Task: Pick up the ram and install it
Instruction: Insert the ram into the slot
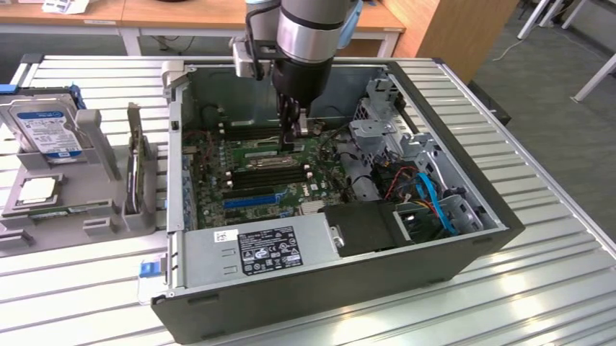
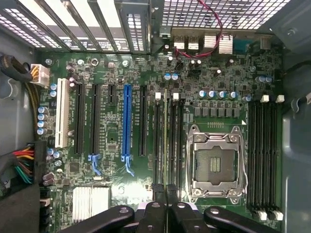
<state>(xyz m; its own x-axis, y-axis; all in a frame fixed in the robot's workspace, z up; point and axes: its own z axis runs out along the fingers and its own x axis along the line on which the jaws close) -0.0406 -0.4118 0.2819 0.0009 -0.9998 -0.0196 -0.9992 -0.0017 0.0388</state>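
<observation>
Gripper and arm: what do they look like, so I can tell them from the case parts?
The arm is a silver-grey cylinder with a light blue cap, carrying a grey box on a black bracket. The gripper is black, with slim fingers; its black link bars have silver pivot pins.

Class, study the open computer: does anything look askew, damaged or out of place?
Nothing looks damaged or askew. One oddity: the processor socket on the motherboard stands empty, no chip seated in it.

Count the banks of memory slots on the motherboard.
2: one bank between the socket and the blue slot, one on the socket's other side. None seem hidden.
</observation>
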